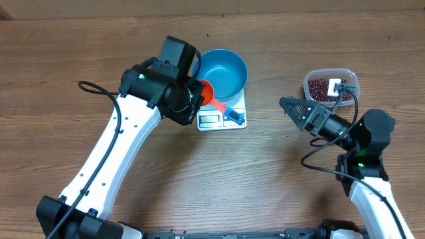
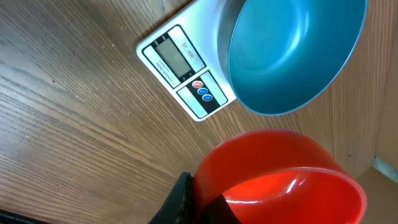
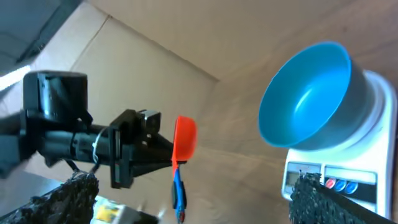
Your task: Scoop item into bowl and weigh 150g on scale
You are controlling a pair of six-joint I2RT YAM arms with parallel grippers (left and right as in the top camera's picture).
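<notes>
Beside left claw (image 1: 198,94), seemingly apart, bowl (image 1: 223,72)

clear tub (image 1: 354,79); red scoop (image 1: 208,92); wooden table (image 1: 265,174)

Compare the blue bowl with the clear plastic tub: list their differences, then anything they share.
The bowl is round and opaque blue; the tub is clear and rounded-rectangular. The bowl is empty; the tub holds dark red beans. The bowl sits on the white scale; the tub sits directly on the table. Both stand upright, open-topped.
</notes>
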